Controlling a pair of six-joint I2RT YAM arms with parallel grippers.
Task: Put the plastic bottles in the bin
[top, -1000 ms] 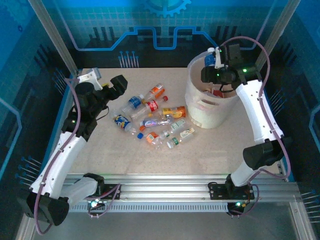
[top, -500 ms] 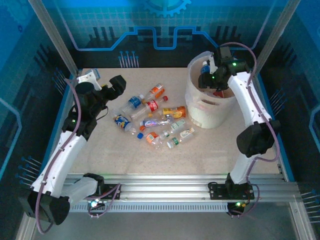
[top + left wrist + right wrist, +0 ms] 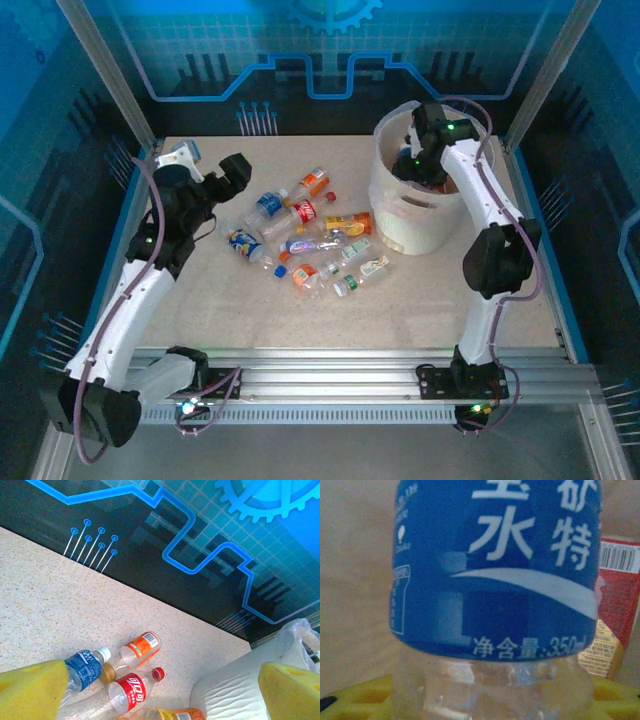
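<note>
Bottle [image 3: 495, 580], blue-labelled, gripped by right end effector [image 3: 413, 163] inside bin [image 3: 400, 222]. Left end effector [image 3: 161, 690] wide open, other bottles [image 3: 310, 240] on bench [image 3: 420, 300] just ahead. Judged light, thin-walled, slick: pinch across clear part below label.

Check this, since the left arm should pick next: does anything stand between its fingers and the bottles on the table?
Nothing visible does. The left gripper, fingers open, hangs left of the pile; the white-capped, blue-labelled bottle lies nearest on the table, uncovered.

Right hand [image 3: 412, 160] inside bin [image 3: 392, 215]; bottles [image 3: 310, 240] scattered alongside.
</note>
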